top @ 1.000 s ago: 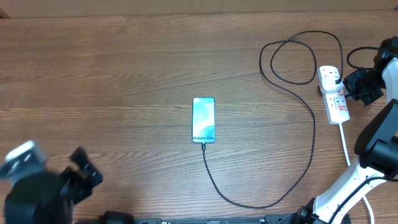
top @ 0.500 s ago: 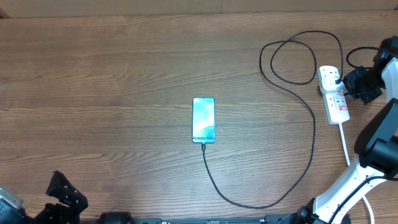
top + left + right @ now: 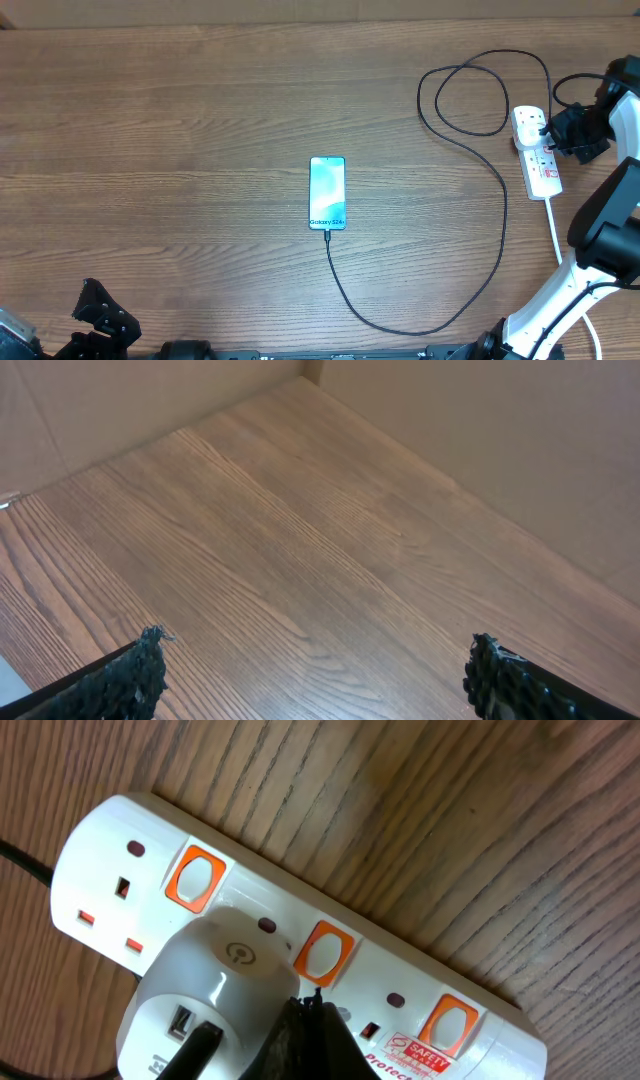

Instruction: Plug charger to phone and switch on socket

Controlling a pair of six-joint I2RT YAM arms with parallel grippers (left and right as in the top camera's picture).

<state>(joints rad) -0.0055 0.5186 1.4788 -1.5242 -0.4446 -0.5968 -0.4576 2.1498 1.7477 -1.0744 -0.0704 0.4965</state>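
The phone (image 3: 327, 192) lies at the centre of the overhead frame with the charger (image 3: 505, 200) seated in its lower edge, so only the socket (image 3: 538, 152) at the right edge is judged left to be switched on. The right gripper (image 3: 306, 1020), fingers pressed together on nothing, is set just below the middle orange switch (image 3: 322, 953). That rocker is best pushed squarely, clear of the white adapter (image 3: 205, 995). The left gripper (image 3: 102, 315) is held wide open and empty at lower left.

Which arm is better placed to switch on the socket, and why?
Right. The right end effector, shut, sits at the socket, tips beside an orange switch; the left end effector hangs open far across the table.
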